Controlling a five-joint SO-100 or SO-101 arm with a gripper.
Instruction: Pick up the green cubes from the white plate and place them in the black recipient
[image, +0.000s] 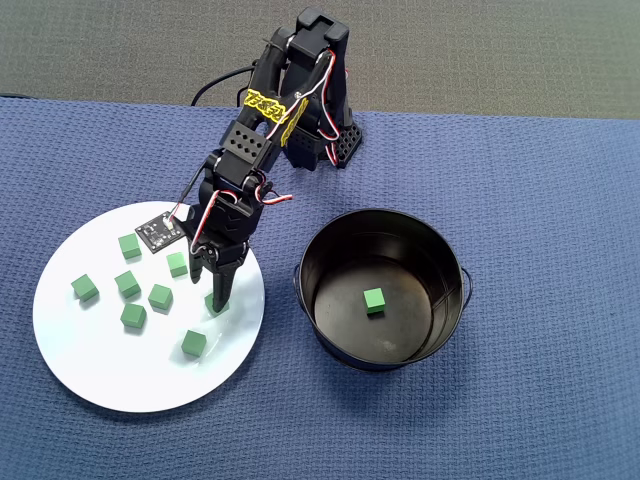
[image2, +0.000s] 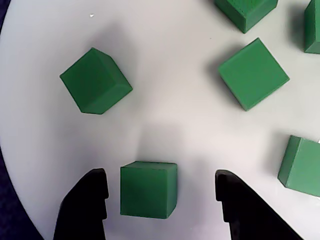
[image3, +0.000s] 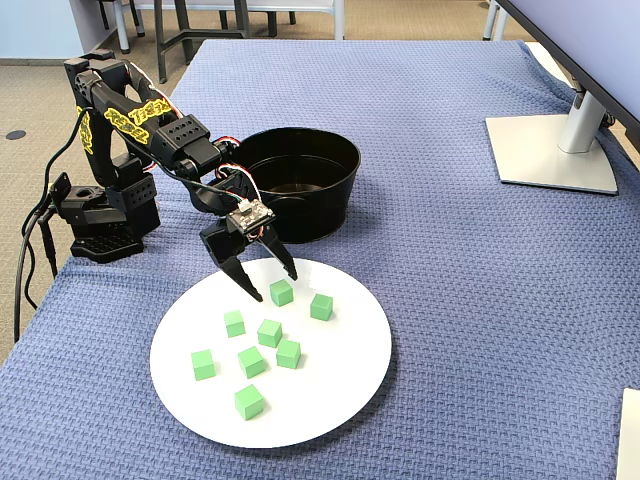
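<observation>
Blue woven cloth covers the counter (image3: 480, 300). Spread apart and empty, the fingers (image2: 90, 200) straddle 1 of the green cubes (image2: 148, 189), lined up for a pinch. It is matte, sharp-edged, near the rim of the white plate (image: 90, 360) among 7 others. 1 cube (image: 374, 300) lies in the black recipient (image: 445, 330).

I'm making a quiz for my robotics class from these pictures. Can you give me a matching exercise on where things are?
Things:
1. small matte green cube nearest the gripper
2. lone green cube
3. round black metal pot
4. black two-finger gripper

Places or states:
A. inside the pot
B. open, over the large white plate
C. on the blue cloth
D. between the fingers

Pairs: 1-D, 2-A, 3-C, 4-B
</observation>
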